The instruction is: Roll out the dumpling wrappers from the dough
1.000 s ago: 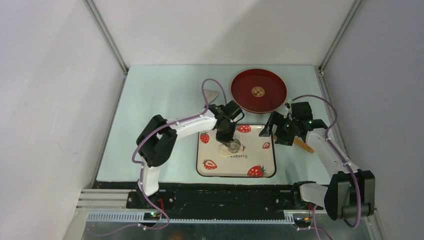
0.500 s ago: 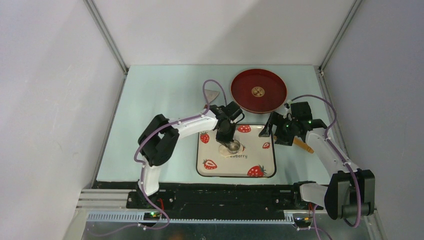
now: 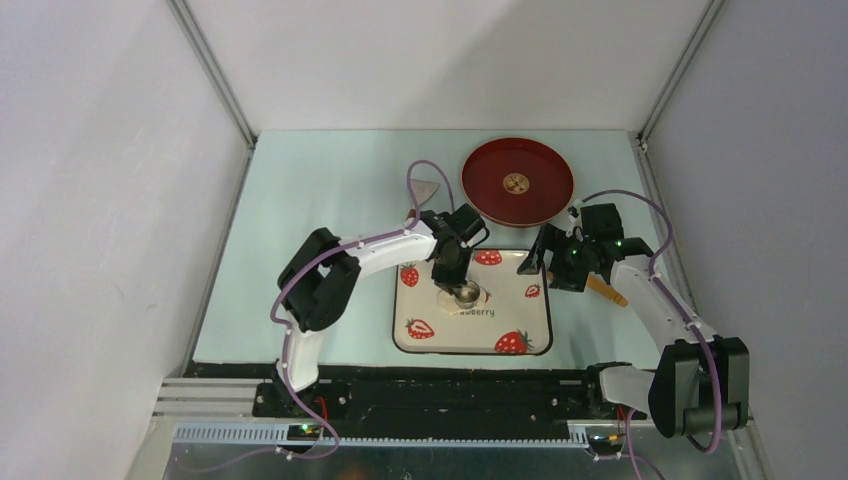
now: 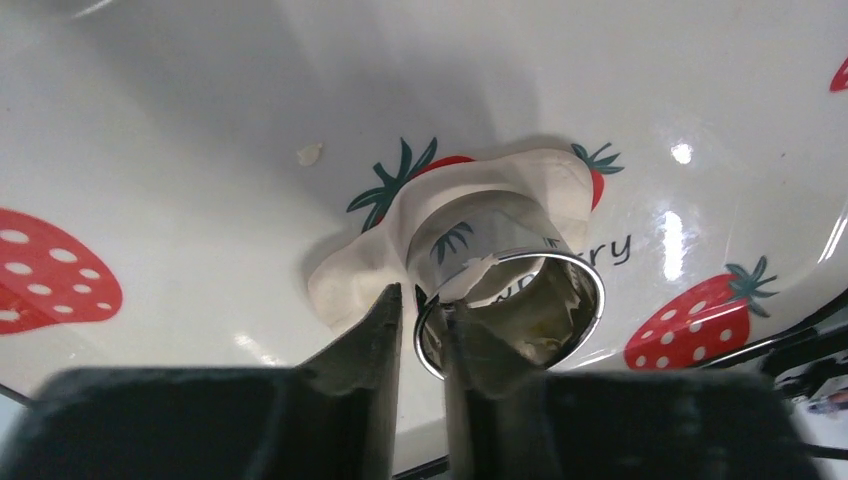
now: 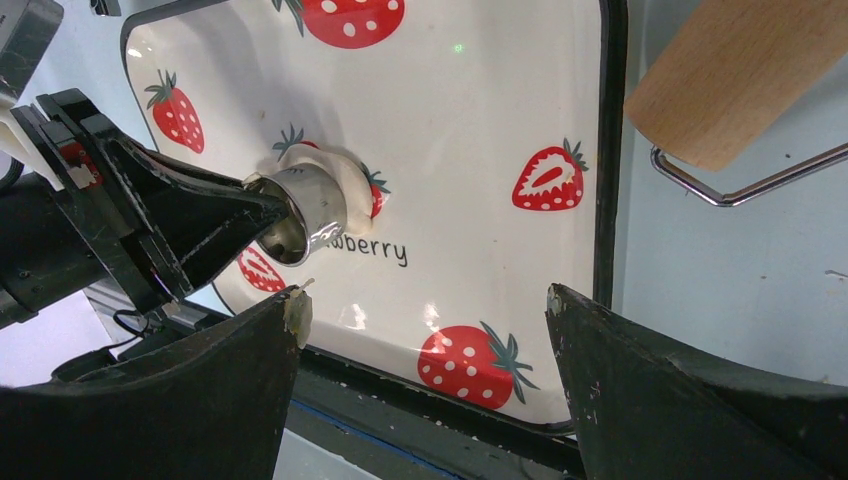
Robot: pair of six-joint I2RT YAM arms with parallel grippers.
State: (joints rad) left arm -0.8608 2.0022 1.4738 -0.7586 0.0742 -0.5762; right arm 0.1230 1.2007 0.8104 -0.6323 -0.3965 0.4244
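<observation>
My left end effector point(image 4: 420, 300) is narrow over the ring point(image 4: 500, 245), maybe holding it; the dough point(image 4: 345, 280) looks soft, sticky; lift its edge.

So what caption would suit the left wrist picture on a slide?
The left gripper straddles the rim of a metal cutter ring pressed into flattened dough on a strawberry-print tray.

Overhead, two wrist close-ups; common tray point(image 3: 505, 285)

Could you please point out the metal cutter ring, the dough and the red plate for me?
metal cutter ring point(image 4: 485, 240), left wrist view, shiny side wall
dough point(image 4: 345, 282), left wrist view, left flap
red plate point(image 3: 545, 190), top external view, bare red inner surface
</observation>
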